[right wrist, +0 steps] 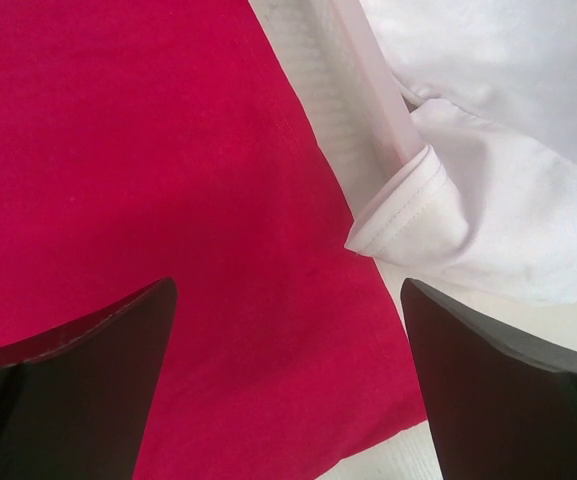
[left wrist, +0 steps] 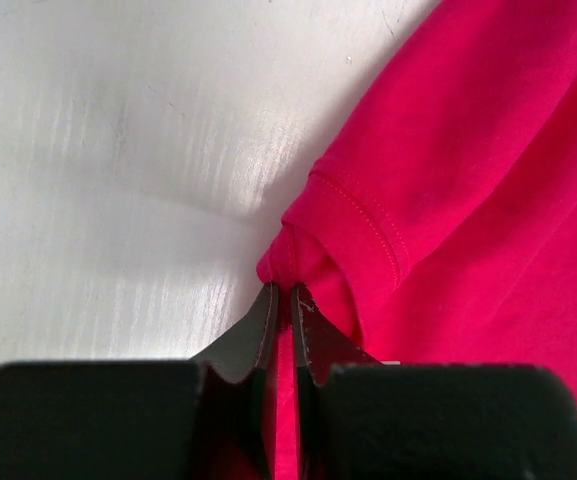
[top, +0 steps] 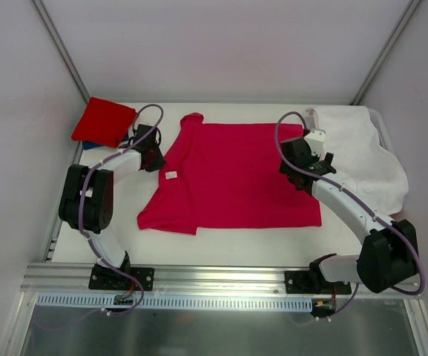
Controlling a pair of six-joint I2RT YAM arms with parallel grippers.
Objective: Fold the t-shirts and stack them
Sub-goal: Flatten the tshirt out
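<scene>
The crimson-pink t-shirt lies spread flat in the middle of the table, with a small white neck tag near its left edge. My left gripper is shut on a bunched bit of that shirt's collar edge at its left side. My right gripper hovers open over the shirt's right edge, holding nothing. A folded brighter red t-shirt lies at the back left, with a sliver of the blue t-shirt showing under it.
A crumpled white cloth lies at the back right, and its hemmed edge reaches close to the crimson shirt. White walls enclose the table on three sides. An aluminium rail runs along the near edge.
</scene>
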